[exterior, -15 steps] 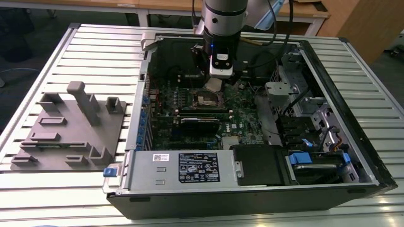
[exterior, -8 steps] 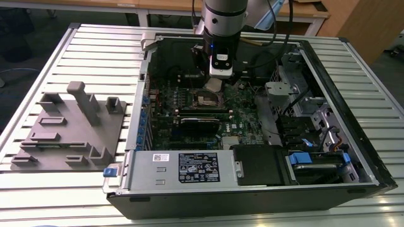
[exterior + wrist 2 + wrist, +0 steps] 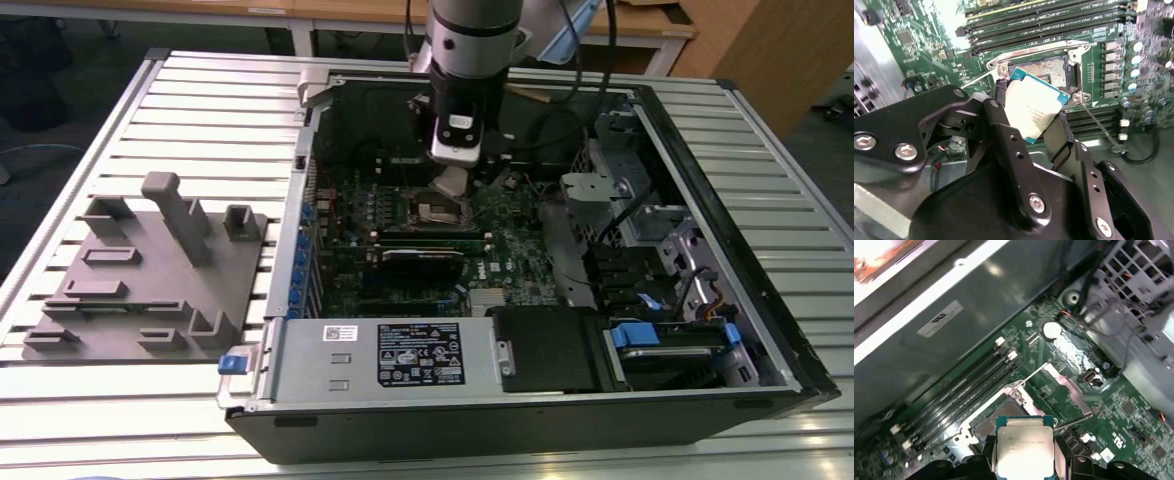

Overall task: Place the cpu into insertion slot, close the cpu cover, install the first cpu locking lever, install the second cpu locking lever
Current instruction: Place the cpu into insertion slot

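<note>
Exterior view: hand (image 3: 451, 183) hangs inside the open computer case (image 3: 534, 425), just above the insertion slot (image 3: 437, 208); second wrist view: fingers (image 3: 1058, 131) clamp the cpu (image 3: 1031, 110), tilted, over the insertion slot (image 3: 1041, 69); first wrist view: cpu (image 3: 1025, 449) held beside the uncovered insertion slot (image 3: 985, 429).

The small, flat, square cpu (image 3: 1031, 107), silver-tan metal top with teal edging, is gripped by two opposite edges and tilted above the square insertion slot (image 3: 1043, 67). The slot's pale contact field lies bare. The grey metal cpu cover (image 3: 1066, 387) stands swung open beside it.
</note>
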{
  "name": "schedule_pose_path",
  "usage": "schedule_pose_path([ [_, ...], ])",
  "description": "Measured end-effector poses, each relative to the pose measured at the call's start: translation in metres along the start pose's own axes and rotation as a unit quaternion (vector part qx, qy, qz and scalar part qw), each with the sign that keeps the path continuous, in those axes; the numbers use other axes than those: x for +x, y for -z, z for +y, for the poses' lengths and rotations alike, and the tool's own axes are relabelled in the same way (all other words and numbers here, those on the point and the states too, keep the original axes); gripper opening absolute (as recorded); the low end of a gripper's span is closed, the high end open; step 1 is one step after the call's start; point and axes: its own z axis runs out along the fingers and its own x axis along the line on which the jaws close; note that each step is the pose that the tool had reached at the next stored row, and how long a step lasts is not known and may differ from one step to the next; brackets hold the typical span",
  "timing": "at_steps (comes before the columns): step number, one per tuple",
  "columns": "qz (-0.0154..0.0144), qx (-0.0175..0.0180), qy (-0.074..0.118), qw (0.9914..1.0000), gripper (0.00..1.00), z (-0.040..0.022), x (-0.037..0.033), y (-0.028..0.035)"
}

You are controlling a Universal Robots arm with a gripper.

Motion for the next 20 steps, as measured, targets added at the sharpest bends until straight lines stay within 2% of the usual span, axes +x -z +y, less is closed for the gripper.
schedule_pose_path([
  [4, -0.0031, -0.0001, -0.037, 0.99932, 0.54, -0.0001, 0.0000, -0.0013],
  [7, -0.0054, -0.0002, -0.063, 0.99797, 0.54, -0.0002, 0.0000, -0.0021],
  [9, -0.0069, -0.0003, -0.081, 0.99666, 0.54, -0.0002, 0.0000, -0.0027],
  [12, -0.0092, -0.0003, -0.109, 0.99400, 0.54, -0.0003, 0.0000, -0.0036],
  [15, -0.0114, -0.0004, -0.135, 0.99074, 0.54, -0.0004, 0.0000, -0.0044],
  [18, -0.0137, -0.0005, -0.163, 0.98658, 0.54, -0.0004, 0.0000, -0.0053],
  [20, -0.0152, -0.0006, -0.180, 0.98348, 0.54, -0.0005, 0.0000, -0.0059],
])
